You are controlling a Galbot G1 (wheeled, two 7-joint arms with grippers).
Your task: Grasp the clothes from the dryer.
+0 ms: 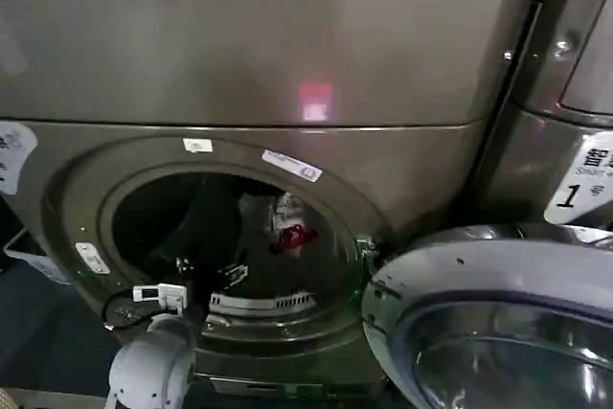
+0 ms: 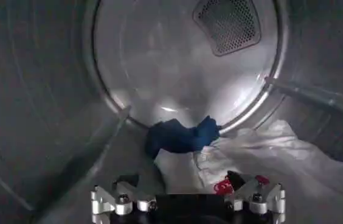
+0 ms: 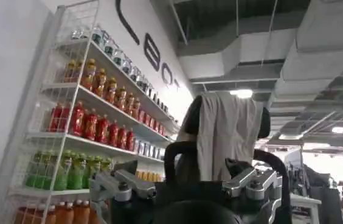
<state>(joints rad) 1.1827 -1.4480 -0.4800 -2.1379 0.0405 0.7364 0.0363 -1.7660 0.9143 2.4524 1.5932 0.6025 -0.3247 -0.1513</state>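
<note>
Left end effector (image 2: 187, 196) inside dryer (image 1: 402, 160) drum, fingers wide apart, empty, above white cloth (image 2: 269, 152) w/ blue garment (image 2: 180, 135), right end effector (image 3: 187, 182) parked, open, empty.

We see the dryer (image 1: 259, 93) front dimly lit with soft glare; its drum (image 2: 183, 67) gleams at the back, dark and blurred at the sides.

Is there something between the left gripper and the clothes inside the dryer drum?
Nothing visible. The left gripper is open inside the dryer, and the white garment and blue cloth lie just beyond its fingers, with no bare drum floor between.
</note>
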